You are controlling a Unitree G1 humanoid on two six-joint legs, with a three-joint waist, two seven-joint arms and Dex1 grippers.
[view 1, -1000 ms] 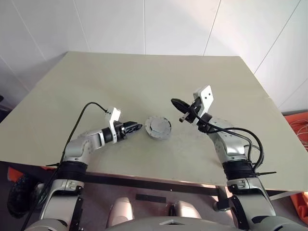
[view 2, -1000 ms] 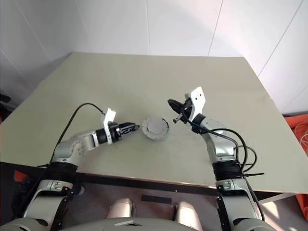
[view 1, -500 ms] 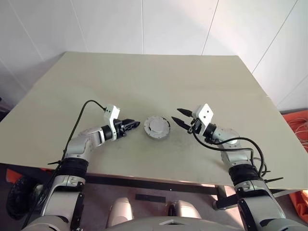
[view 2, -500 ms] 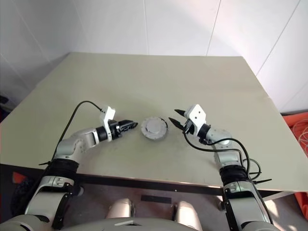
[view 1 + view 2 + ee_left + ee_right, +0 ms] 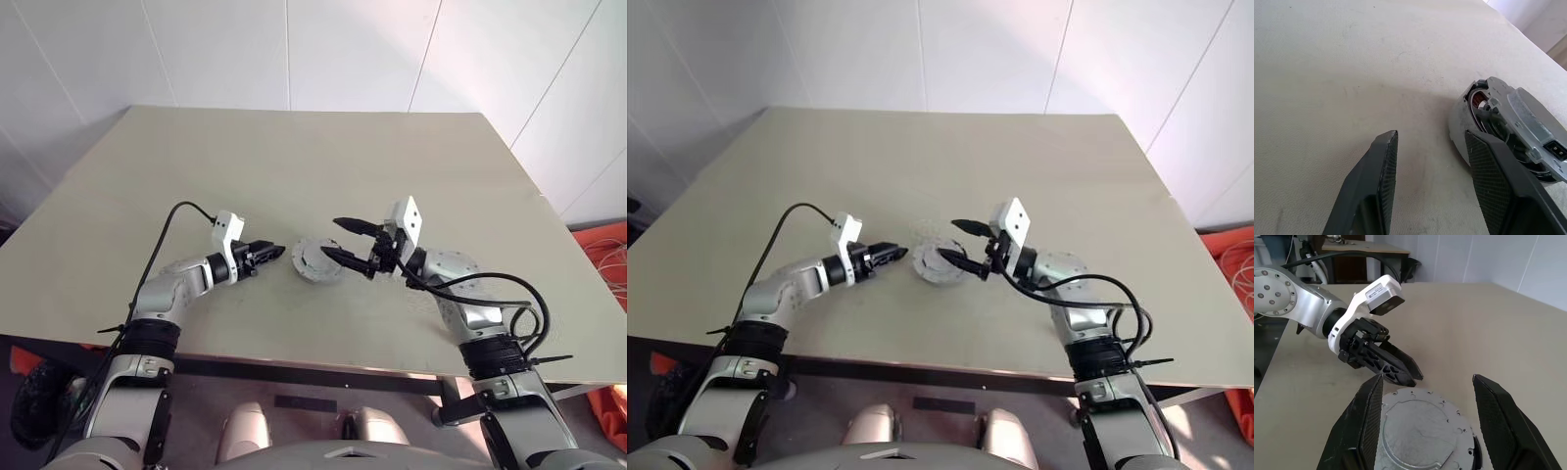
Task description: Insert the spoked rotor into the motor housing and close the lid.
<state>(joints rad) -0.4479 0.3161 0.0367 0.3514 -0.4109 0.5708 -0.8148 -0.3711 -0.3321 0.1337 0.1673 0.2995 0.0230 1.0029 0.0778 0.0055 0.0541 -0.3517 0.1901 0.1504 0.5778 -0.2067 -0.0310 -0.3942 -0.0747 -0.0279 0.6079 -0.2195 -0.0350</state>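
1. Lid sits pale face up on the motor housing, near the front middle of the table, between my two arms. From my left wrist view I see copper-red windings through a gap under the lid's edge, so I judge the lid is laid on but perhaps not fully seated.

2. Rotor: I cannot see the spoked rotor as a separate part. Dark rings show under the lid's edge, so I take it to be inside the housing already, though I cannot confirm this.

3. My right tool is open wide and empty, one finger on either side of the stack and just above it; I cannot tell whether a fingertip touches the lid.

4. My left tool rests low just beside the stack's other side, fingers parted a little and holding nothing; one finger is close against the housing wall.

5. Judged from this, insertion looks done and the lid is placed. What is left is pressing or turning the lid home while my left tool braces the housing.
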